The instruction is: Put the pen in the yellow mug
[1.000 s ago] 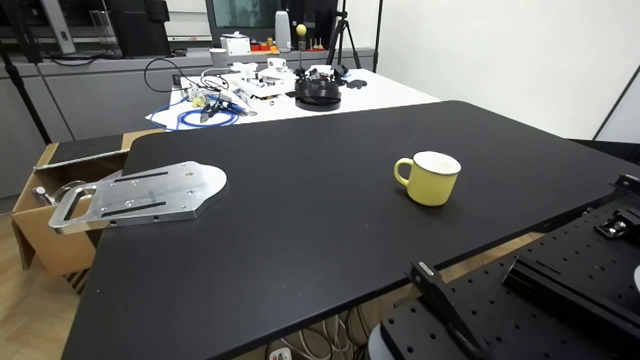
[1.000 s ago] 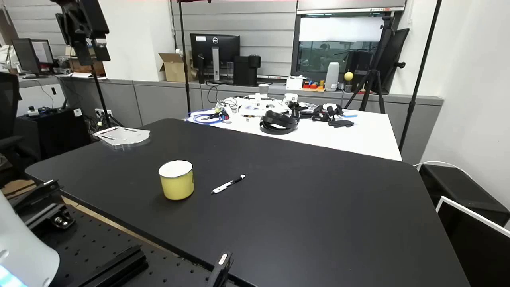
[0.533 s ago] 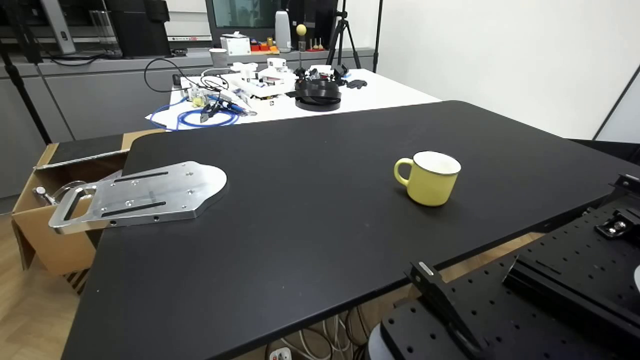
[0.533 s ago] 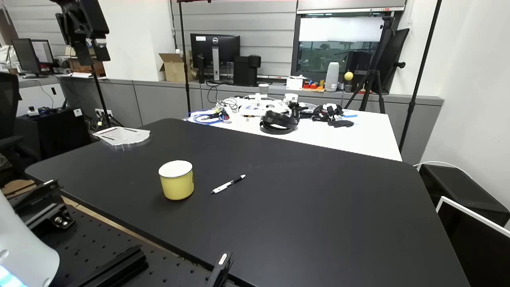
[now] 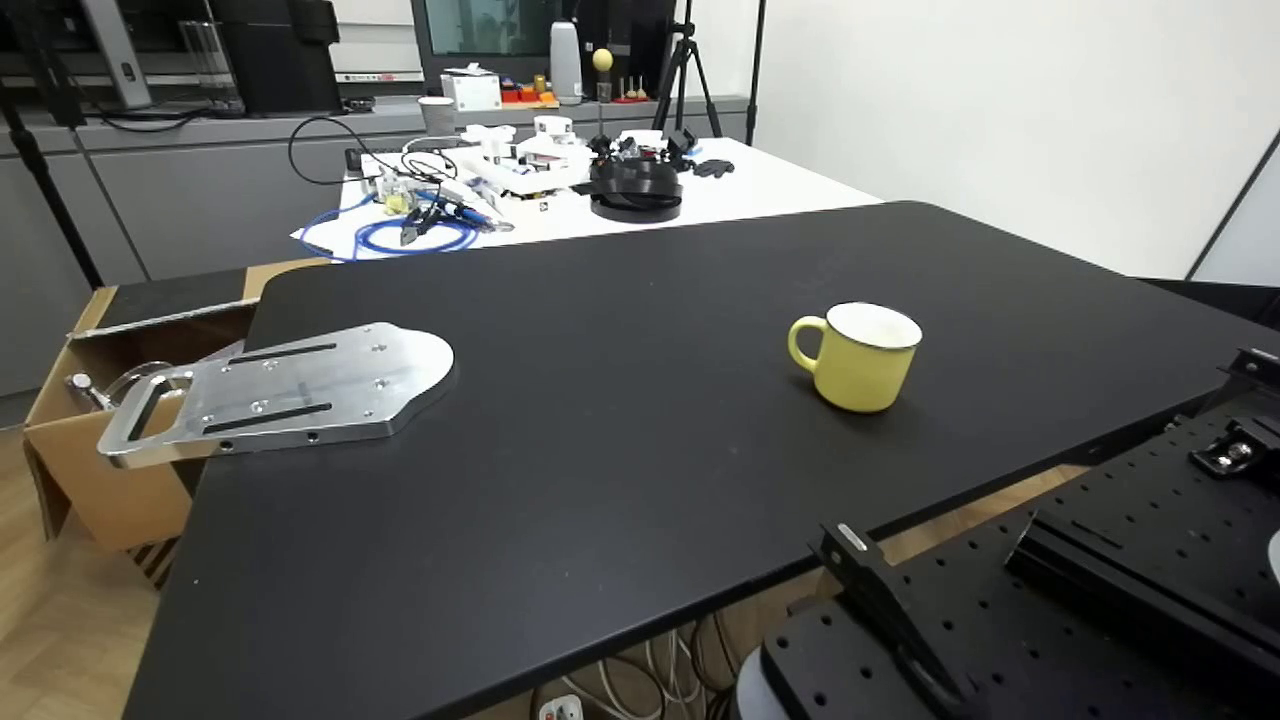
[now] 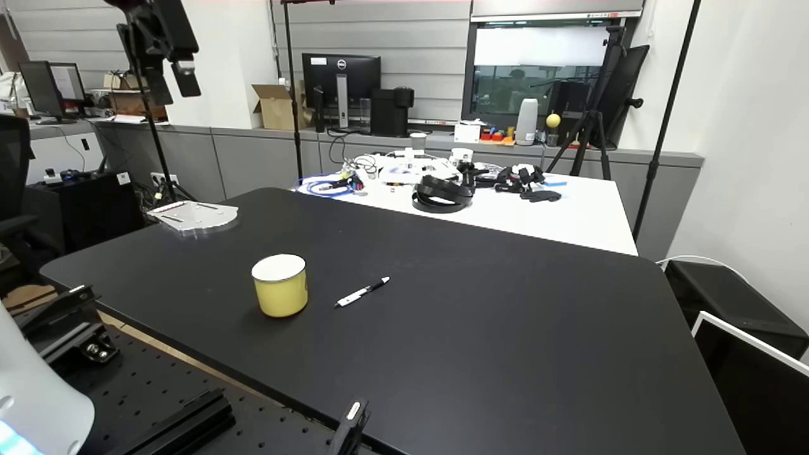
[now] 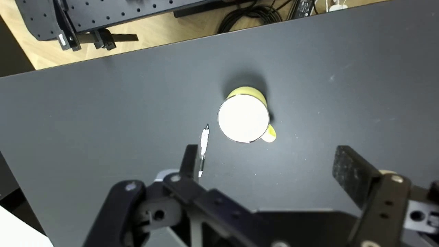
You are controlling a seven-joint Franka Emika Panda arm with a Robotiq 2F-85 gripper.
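The yellow mug [image 5: 862, 372] stands upright on the black table; it also shows in an exterior view [image 6: 282, 297] and in the wrist view [image 7: 244, 116], its inside white and its handle to the lower right there. A slim white-and-black pen [image 6: 354, 296] lies on the table beside the mug, apart from it; in the wrist view the pen [image 7: 204, 141] lies left of the mug, close to the left finger's outline. My gripper [image 6: 176, 95] is open and empty, high above the table. In the wrist view its fingers [image 7: 267, 151] are wide apart. The pen does not show in both exterior views.
A silver metal plate with a handle [image 5: 290, 385] lies at the table edge and shows in both exterior views. A cardboard box [image 5: 120, 450] stands below it. A white table [image 6: 556, 221] with cables and parts adjoins. A perforated black base [image 6: 189, 392] with brackets borders the black table [image 6: 480, 354].
My gripper has moved a little to the right and tilted slightly in an exterior view during the last half second. The mug and the pen have not moved.
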